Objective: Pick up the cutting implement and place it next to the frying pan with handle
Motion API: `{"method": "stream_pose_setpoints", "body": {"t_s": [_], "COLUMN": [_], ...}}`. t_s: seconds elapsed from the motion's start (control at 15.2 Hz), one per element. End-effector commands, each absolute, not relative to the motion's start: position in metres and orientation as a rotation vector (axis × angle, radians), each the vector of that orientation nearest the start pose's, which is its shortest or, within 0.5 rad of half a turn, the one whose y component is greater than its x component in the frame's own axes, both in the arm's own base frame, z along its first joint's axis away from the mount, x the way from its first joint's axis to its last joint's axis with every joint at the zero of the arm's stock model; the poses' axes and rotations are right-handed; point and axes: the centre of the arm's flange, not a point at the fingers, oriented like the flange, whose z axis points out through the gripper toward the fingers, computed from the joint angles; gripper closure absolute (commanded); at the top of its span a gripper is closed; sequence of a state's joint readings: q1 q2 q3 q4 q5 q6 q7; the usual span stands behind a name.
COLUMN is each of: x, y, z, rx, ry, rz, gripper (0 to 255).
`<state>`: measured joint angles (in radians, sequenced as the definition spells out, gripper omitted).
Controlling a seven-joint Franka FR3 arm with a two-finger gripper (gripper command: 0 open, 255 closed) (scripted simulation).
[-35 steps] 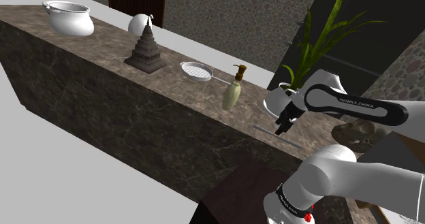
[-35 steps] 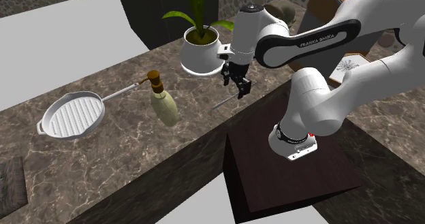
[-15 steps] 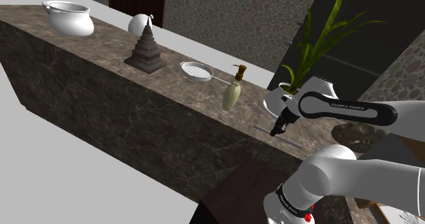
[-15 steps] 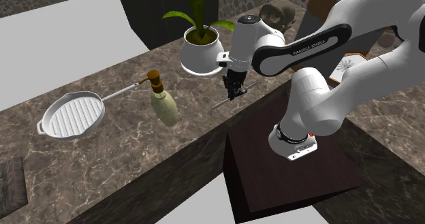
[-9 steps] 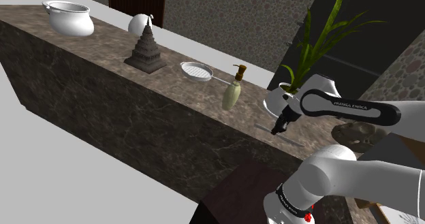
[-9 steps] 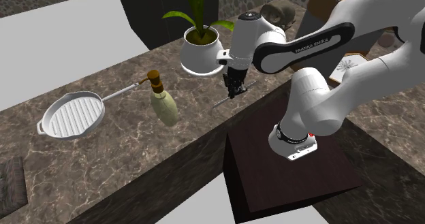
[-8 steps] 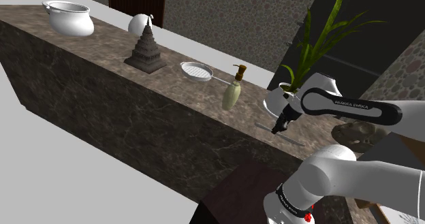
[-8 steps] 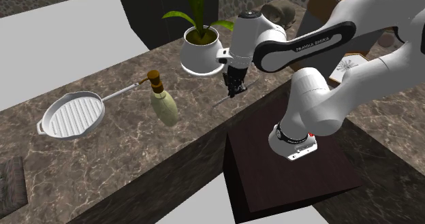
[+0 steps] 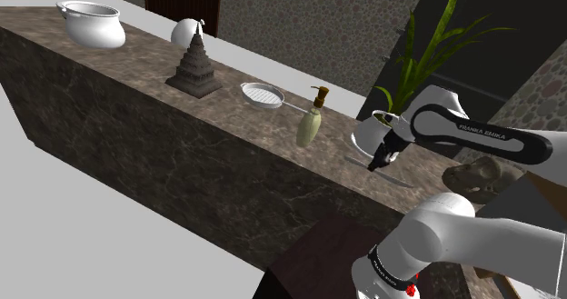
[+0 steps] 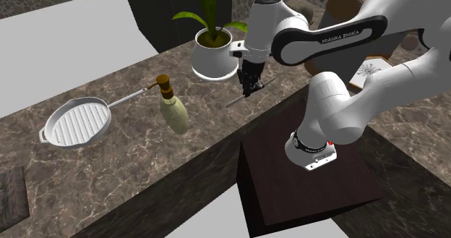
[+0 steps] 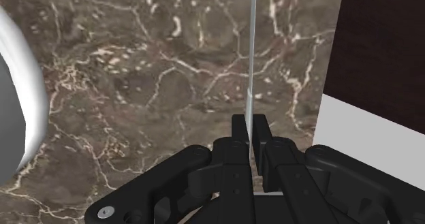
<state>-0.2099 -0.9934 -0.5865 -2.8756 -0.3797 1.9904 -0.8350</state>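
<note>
Knife (image 9: 359, 162), a thin grey sliver, lies along the near edge of the dark marble counter (image 9: 136, 70) in the shoulder view, its middle caught in the black gripper (image 9: 377, 161) at the end of the white arm. Just behind the gripper stands a white plant pot (image 9: 371, 134) with long green leaves. Toward the shoulder view's left we find, in turn, a soap dispenser (image 9: 310, 124), the white frying pan (image 9: 263, 94) with its handle pointing at the dispenser, a dark tiered ornament (image 9: 193, 65) and a large white cooking pot (image 9: 91, 23). The knife is well apart from the pan, with the dispenser between them.

From the second exterior view, the gripper (image 10: 249, 90) points down at the counter (image 10: 130, 164) just in front of the plant pot (image 10: 212, 56), and the knife (image 10: 235, 100) sticks out from it at a slant toward the dispenser (image 10: 172, 110). We cannot say for certain here whether the blade rests on the stone or hangs just above it. The ribbed frying pan (image 10: 76, 123) sits far off at this view's left, and the dark stand (image 10: 311, 186) (a plain box) carries the arm's base at the lower right.

In the wrist view, the fingers (image 11: 238, 131) of the gripper (image 11: 249, 124) are clamped onto the knife (image 11: 252, 52), whose narrow blade runs straight out ahead of them over the veined marble (image 11: 170, 66). The plant pot's white wall (image 11: 20, 107) curves in on one side; the stand's dark face (image 11: 381, 39) shows on the other.
</note>
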Motion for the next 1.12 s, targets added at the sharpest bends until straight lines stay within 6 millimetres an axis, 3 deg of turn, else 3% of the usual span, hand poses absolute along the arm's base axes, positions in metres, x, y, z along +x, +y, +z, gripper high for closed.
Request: {"method": "stream_pose_setpoints", "body": {"t_s": [0.0, 0.59, 1.06], "x": [0.206, 0.206, 0.298], "y": [-0.198, -0.198, -0.207], "z": [0.409, 0.455, 0.455], "rx": [-3.003, -3.003, -3.003], "ry": [-0.637, -0.637, -0.637], "rz": [-0.197, -0.197, -0.197], "gripper": [255, 255, 255]}}
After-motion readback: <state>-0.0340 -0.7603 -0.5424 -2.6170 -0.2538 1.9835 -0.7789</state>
